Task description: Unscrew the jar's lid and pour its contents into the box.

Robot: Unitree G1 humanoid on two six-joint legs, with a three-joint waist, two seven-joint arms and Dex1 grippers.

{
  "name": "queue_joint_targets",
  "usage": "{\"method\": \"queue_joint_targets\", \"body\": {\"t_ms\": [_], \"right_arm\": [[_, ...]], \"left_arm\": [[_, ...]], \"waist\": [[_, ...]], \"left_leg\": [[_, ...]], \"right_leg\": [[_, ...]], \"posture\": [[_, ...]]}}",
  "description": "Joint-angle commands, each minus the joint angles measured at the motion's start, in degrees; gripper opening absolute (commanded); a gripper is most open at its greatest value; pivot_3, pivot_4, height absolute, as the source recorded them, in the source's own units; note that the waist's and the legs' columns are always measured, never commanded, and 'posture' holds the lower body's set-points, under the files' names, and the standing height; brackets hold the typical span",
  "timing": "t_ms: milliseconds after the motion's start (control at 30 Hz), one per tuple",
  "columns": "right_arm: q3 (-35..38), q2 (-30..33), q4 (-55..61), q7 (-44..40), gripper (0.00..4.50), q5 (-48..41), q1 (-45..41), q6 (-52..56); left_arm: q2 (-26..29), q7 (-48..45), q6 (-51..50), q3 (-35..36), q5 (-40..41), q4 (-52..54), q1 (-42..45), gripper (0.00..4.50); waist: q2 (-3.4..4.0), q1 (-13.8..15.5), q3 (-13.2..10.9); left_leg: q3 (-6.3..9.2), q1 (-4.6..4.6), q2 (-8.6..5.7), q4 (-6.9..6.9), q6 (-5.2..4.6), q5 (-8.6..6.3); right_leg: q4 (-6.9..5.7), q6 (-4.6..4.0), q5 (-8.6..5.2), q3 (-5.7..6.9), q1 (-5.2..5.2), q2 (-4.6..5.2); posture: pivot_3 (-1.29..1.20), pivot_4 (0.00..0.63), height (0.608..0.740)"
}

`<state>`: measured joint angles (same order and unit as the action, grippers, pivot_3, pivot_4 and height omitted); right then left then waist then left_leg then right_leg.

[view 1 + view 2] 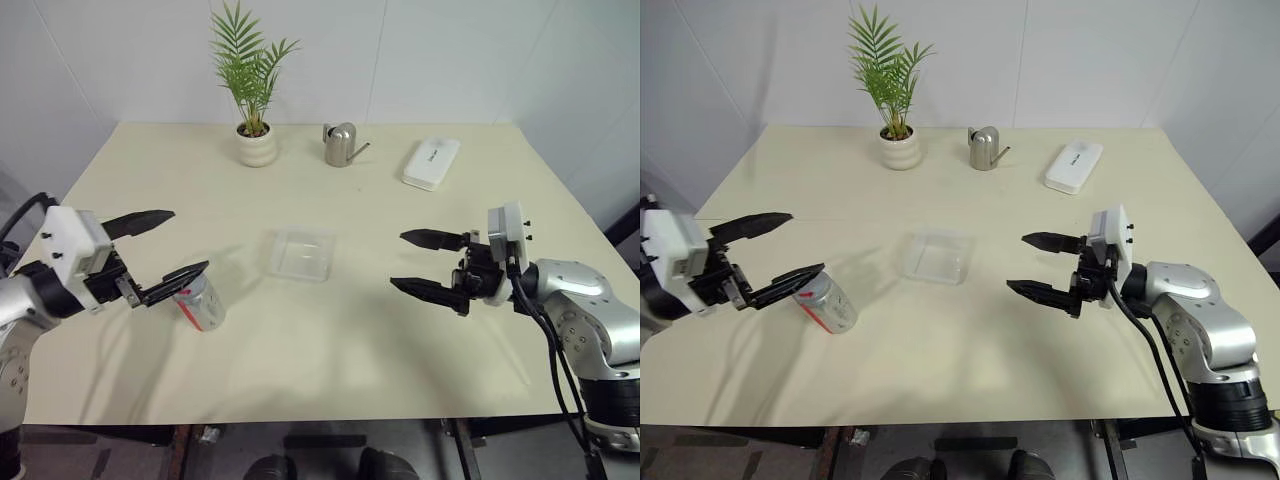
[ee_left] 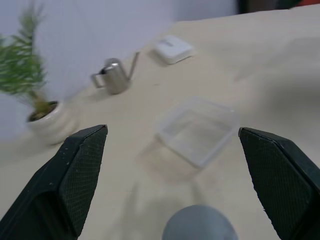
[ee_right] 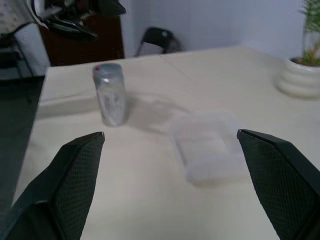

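From my remote station I find the jar (image 1: 200, 302) standing upright on the counter (image 1: 330, 360), lid (image 3: 107, 68) still on with its red mark showing, at about 8 o'clock from the box (image 1: 301, 253) and near it. The box sits at the counter's middle, resting flat.

The left gripper (image 1: 155, 255) hovers above and just beside the jar, its jaws spread wide and holding nothing; one black finger (image 1: 175, 283) overlaps the jar's top in the head view, though I cannot tell whether it touches. The right gripper (image 1: 425, 265) hangs at 3 o'clock from the box, well apart from the jar, pointing toward the box, its jaws likewise wide apart and empty.

Along the far edge I note a potted plant (image 1: 254, 75) at 11 o'clock from the box, a steel watering can (image 1: 341, 144) at 12 o'clock, and a white flat case (image 1: 431, 163) at 2 o'clock.
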<state>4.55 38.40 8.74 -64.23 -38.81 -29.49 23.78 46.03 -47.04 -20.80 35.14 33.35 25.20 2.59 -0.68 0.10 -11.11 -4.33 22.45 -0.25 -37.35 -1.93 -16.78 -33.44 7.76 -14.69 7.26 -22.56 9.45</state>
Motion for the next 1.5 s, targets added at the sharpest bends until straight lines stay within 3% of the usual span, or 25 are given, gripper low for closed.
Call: {"method": "queue_joint_targets", "body": {"t_ms": [33,100,300,433,600,900,1200,1500], "right_arm": [[-1.35,-2.55,-1.15,-1.81,4.50,0.17,-4.04,-2.08],[-2.38,-4.36,-2.64,-2.35,4.50,0.66,-6.59,-2.60],[-3.66,-6.52,-4.50,-3.72,4.50,1.23,-10.48,-2.02],[-4.64,-8.30,-6.15,-4.58,4.50,2.01,-12.54,-2.56],[-5.38,-9.98,-5.41,-4.34,4.50,2.18,-14.07,-1.72],[-6.26,-10.72,-1.81,-3.24,4.50,0.94,-13.40,1.80],[-6.49,-10.77,3.01,-1.34,4.50,-0.27,-11.06,5.13],[-8.42,-8.75,4.62,-4.58,4.50,1.11,-9.99,4.17]], "left_arm": [[-5.94,5.12,-1.45,6.41,0.51,10.27,-10.45,4.49],[-12.34,8.54,0.45,7.33,-1.24,14.17,-17.50,4.49],[-23.24,13.04,7.48,3.94,-8.29,19.45,-29.60,4.49],[-30.91,17.96,11.27,-2.83,-13.40,18.42,-32.47,4.49],[-34.93,22.08,15.85,-10.59,-19.87,13.72,-31.29,4.49],[-37.59,31.11,22.59,-15.08,-27.12,4.83,-24.32,4.49],[-37.55,34.20,26.35,-17.83,-28.51,-2.00,-19.27,4.49],[-35.61,35.14,28.55,-20.41,-29.68,-9.71,-10.63,4.49]], "waist": [[0.00,-0.42,0.00],[0.00,-0.80,0.00],[-0.01,0.28,0.00],[-0.02,0.23,0.02],[-0.02,-0.07,0.02],[-0.02,-0.12,0.02],[-0.02,-0.05,0.02],[-0.02,-0.11,0.02]], "left_leg": [[-0.03,-0.01,0.00,-0.01,-0.01,-0.03],[-0.18,-0.06,0.03,-0.04,-0.04,-0.13],[-0.18,-0.03,0.08,-0.28,-0.11,-0.38],[-0.25,-0.01,0.12,-0.66,-0.21,-0.93],[-0.33,0.00,0.24,-0.70,-0.09,-0.97],[-0.46,0.09,0.29,-0.73,-0.29,-0.98],[-0.61,0.09,0.35,-0.74,-0.34,-1.13],[-0.77,0.06,0.38,-0.78,-0.35,-1.12]], "right_leg": [[-0.01,0.00,0.00,0.00,0.00,0.00],[0.02,0.00,0.00,-0.02,0.00,0.01],[-0.01,-0.06,-0.02,0.00,-0.01,0.07],[0.03,-0.10,0.00,-0.07,0.00,0.13],[-0.04,-0.14,-0.01,-0.07,-0.06,0.06],[-0.05,-0.15,-0.02,0.00,-0.12,0.04],[-0.03,-0.15,-0.02,0.16,-0.18,0.07],[-0.05,-0.15,-0.01,0.13,-0.20,0.08]], "posture": [[0.00,0.150,0.740],[0.00,0.150,0.740],[0.00,0.150,0.740],[0.00,0.150,0.740],[0.00,0.150,0.740],[0.00,0.150,0.740],[0.00,0.150,0.740],[0.00,0.150,0.740]]}}
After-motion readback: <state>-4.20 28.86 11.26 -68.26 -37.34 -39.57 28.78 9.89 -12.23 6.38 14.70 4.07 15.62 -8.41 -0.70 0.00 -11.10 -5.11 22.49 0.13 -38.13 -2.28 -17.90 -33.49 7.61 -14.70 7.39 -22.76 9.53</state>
